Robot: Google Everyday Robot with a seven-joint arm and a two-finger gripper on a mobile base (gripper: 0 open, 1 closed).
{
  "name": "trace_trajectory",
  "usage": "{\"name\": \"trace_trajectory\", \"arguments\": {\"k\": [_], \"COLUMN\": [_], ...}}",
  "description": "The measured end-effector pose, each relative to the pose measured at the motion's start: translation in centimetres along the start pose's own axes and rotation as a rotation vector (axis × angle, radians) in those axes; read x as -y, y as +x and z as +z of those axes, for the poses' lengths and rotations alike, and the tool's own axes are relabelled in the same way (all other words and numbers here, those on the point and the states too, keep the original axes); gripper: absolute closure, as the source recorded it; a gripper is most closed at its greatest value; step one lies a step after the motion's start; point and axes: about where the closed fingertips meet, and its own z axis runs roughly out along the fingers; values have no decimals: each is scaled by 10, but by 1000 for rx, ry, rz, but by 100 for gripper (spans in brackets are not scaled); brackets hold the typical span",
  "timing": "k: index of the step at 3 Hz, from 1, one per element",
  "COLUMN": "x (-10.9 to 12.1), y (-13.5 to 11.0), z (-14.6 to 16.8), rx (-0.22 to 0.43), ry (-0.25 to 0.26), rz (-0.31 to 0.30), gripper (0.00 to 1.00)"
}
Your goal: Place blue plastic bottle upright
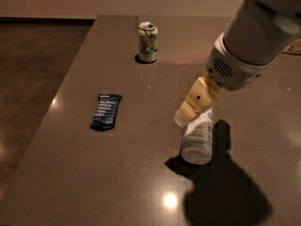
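The blue plastic bottle (196, 138) lies on its side on the brown table (117, 182), right of centre. Its base points toward the camera and its cap end points away. My gripper (184, 116) hangs from the large white arm (254, 36) that comes in from the upper right. It is low over the bottle's far end and covers the cap and neck. Whether it touches the bottle cannot be told.
A green-and-white soda can (148, 42) stands upright at the back of the table. A flat dark-blue snack bar wrapper (106, 111) lies to the left. The table's left edge (56, 102) drops to a dark floor. The arm's shadow falls in front of the bottle.
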Motion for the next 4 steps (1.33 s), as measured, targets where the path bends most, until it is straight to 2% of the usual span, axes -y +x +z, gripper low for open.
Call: {"name": "trace_trajectory", "arguments": {"k": [1,2,4], "x": [11,18,31], "y": [-4,-9,-7], "z": [10,23,63], "rx": [-15,-36,-106], "ry": [45,72,123], "rz": [165,304,518], "gripper": [0,0,0]}}
